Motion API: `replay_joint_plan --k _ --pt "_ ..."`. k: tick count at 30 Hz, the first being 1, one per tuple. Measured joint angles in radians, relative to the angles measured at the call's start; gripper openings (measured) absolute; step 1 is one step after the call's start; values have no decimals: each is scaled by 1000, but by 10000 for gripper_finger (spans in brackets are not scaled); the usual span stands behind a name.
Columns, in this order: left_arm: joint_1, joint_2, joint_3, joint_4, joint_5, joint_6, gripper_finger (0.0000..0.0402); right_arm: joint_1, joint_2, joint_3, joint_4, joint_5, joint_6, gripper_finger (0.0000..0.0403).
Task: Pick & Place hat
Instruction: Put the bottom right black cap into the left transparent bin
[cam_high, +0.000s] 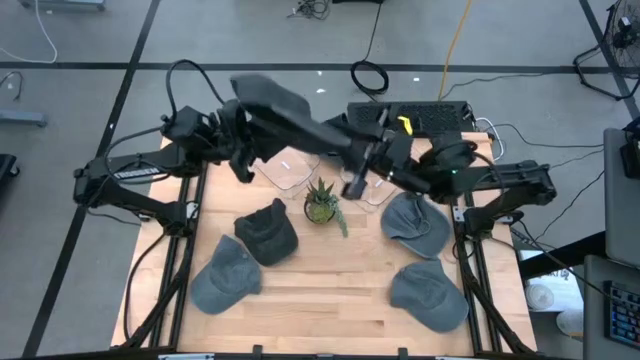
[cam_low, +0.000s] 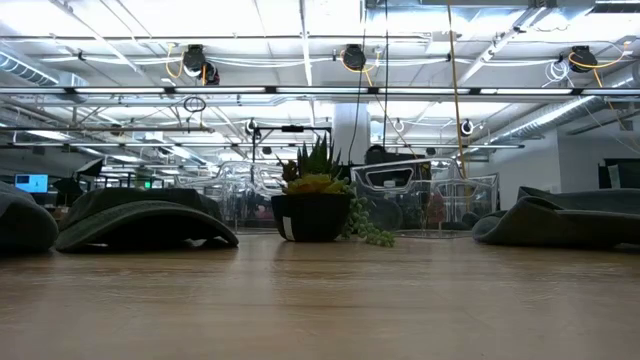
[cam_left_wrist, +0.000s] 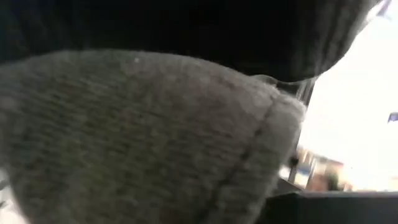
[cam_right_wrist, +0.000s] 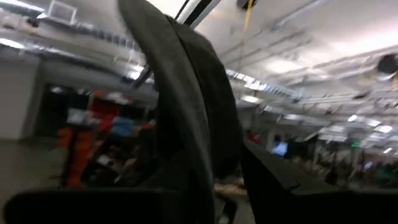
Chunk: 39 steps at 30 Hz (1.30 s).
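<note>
My left tool (cam_high: 262, 112) is raised behind the plant (cam_high: 321, 203), clamped on a dark hat (cam_high: 268, 95) whose fabric fills my wrist view. To place it well, I should carry it clear of the plant and lower it flat before letting go, probably into a clear bin (cam_high: 290, 168). My right tool (cam_high: 357, 185) hangs just beside the plant; I cannot tell its opening. Four hats lie on the bench (cam_high: 330, 290).
</note>
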Motion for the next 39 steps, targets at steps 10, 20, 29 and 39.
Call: replay_joint_plan --k 10,20,29,39 --pt "0 -84 0 -109 17 467 10 115 -121 0 -296 0 313 153" --pt "0 -125 0 -120 93 962 10 58 -170 0 -452 -1 865 197" --pt "-14 -128 0 -218 151 1189 10 -57 -148 -1 -487 -265 1228 255" --pt "-32 -126 0 -258 67 1283 9 -100 -94 -1 -487 -491 1405 303"
